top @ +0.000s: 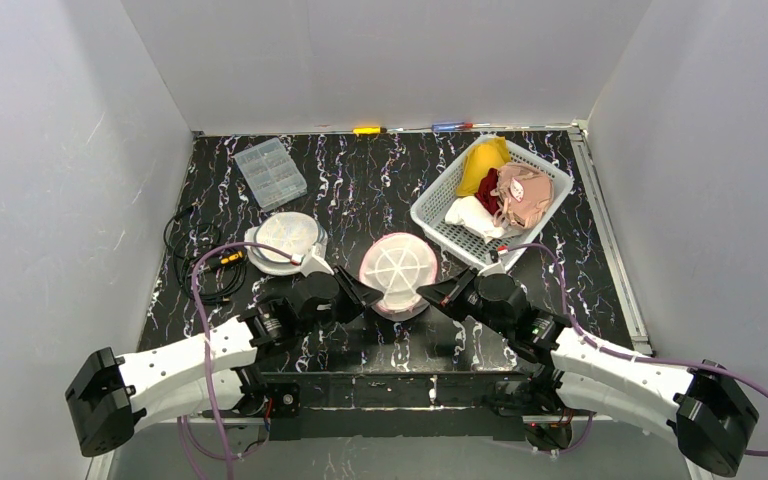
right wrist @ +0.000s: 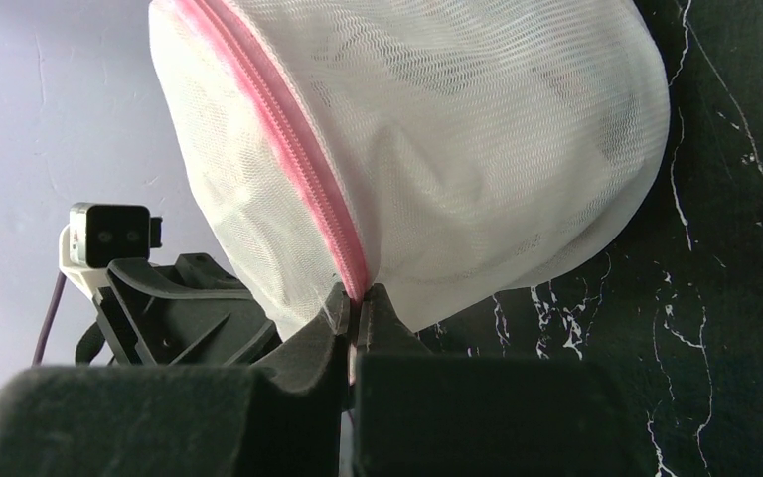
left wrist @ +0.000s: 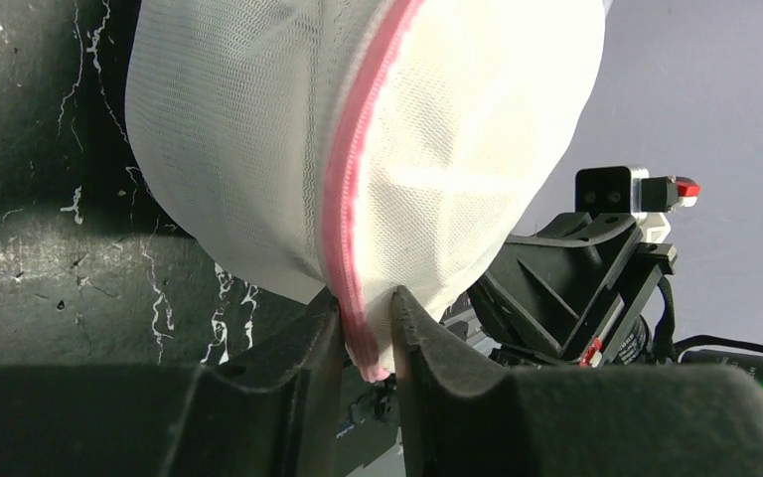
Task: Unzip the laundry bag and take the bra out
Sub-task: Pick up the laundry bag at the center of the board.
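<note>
- Left hand (left wrist: 366, 316) pinches the pink zipper (left wrist: 343, 189) of the laundry bag (top: 398, 265).
- Right hand (right wrist: 355, 303) squeezes the same zipper from the other side.
- Bag stands with its round face up in the middle of the top view, between both hands.

You see laundry bag (top: 398, 272): fine white mesh cloth, matt | zipper (left wrist: 343, 199): pink woven tape | table (top: 360, 190): black marbled top, faint sheen | basket (top: 428, 213): white slotted plastic | left gripper (left wrist: 366, 300): matt black plastic

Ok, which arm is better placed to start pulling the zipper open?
Probably right: the right claw is shut tight on the pink zipper, while the left claw pinches the laundry bag there more widely, suiting bracing.
</note>
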Motion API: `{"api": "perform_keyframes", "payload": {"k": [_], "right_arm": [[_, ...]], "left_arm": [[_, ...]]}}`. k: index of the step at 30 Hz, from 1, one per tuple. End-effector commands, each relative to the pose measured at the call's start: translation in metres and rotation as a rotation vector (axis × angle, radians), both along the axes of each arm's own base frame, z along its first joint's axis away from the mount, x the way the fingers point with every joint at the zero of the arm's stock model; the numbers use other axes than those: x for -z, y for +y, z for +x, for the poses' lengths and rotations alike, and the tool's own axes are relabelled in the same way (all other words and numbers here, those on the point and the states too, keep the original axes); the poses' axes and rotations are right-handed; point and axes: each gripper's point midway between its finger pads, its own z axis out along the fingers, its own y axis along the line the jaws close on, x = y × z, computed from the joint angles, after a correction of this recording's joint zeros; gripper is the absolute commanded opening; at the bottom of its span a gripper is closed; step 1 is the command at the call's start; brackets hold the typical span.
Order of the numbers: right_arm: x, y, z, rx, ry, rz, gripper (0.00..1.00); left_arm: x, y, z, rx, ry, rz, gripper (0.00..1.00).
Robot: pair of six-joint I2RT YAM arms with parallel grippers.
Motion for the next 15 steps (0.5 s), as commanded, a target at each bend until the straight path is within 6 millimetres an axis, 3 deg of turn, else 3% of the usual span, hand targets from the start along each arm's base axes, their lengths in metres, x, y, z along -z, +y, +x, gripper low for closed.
{"api": "perform_keyframes", "payload": {"k": [1, 4, 5, 10, 12, 15], "right_arm": [[-0.017, 0.006, -0.001, -0.015, -0.029, 0.062, 0.01], [-0.024, 0.007, -0.002, -0.041, -0.070, 0.035, 0.01], [-0.027, 0.006, -0.002, -0.056, -0.093, 0.008, 0.02], [-0.036, -0.009, -0.007, -0.170, -0.255, -0.250, 0.61], [-0.044, -0.018, -0.008, -0.227, -0.344, -0.363, 0.73], [-0.058, -0.028, -0.008, -0.314, -0.478, -0.508, 0.83]], "left_arm": [[-0.010, -0.005, 0.003, 0.010, -0.032, -0.013, 0.16], [-0.013, -0.002, 0.002, 0.009, -0.036, -0.005, 0.00], [-0.014, 0.000, 0.001, 0.007, -0.036, 0.003, 0.00], [-0.018, 0.021, -0.004, -0.026, -0.017, 0.060, 0.00], [-0.026, 0.028, -0.005, -0.039, -0.015, 0.069, 0.00], [-0.038, 0.035, -0.007, -0.034, 0.011, 0.085, 0.00]]}}
